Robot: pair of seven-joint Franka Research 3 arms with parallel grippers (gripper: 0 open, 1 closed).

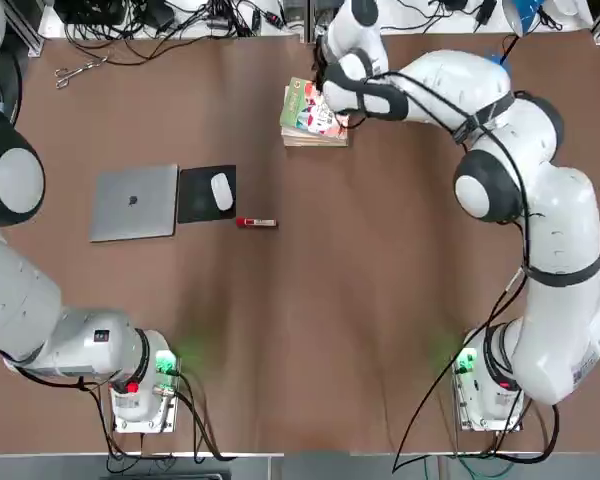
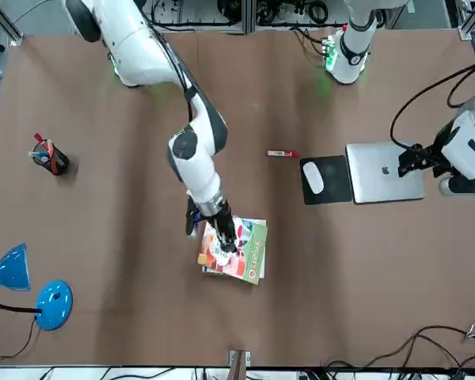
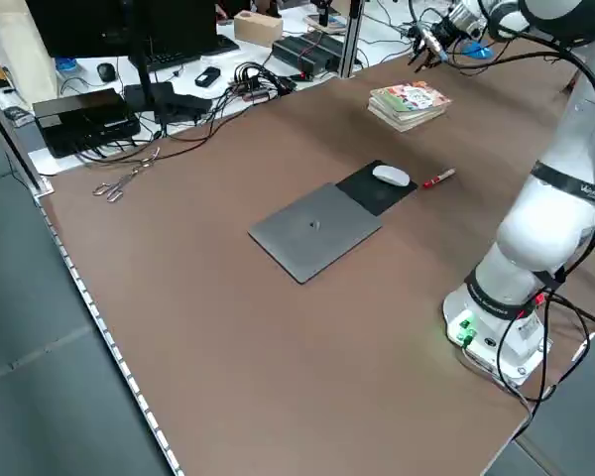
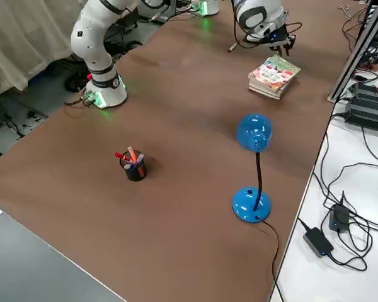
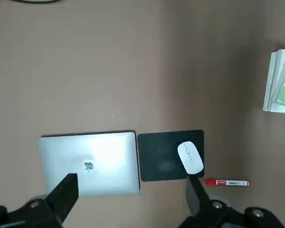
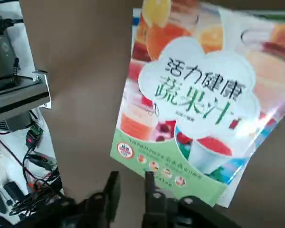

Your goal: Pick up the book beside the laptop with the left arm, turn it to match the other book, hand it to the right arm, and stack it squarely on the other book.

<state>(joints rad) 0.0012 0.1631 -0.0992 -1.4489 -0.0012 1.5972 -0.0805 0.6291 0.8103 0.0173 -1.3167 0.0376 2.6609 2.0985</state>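
the book (image 1: 315, 110) already lies on the other book (image 3: 402, 116). my right end effector (image 6: 131, 190), fingers narrow and empty, hangs just beside it; next i judge squareness. left end effector (image 5: 128, 199) wide above the laptop (image 1: 135, 202).

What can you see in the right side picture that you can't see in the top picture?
Only the right side view shows the whole blue lamp and a black cup of pens. Only the top view shows the laptop and the white mouse on its black pad. Both show the colourful book stacked on another book, with the right end effector beside it.
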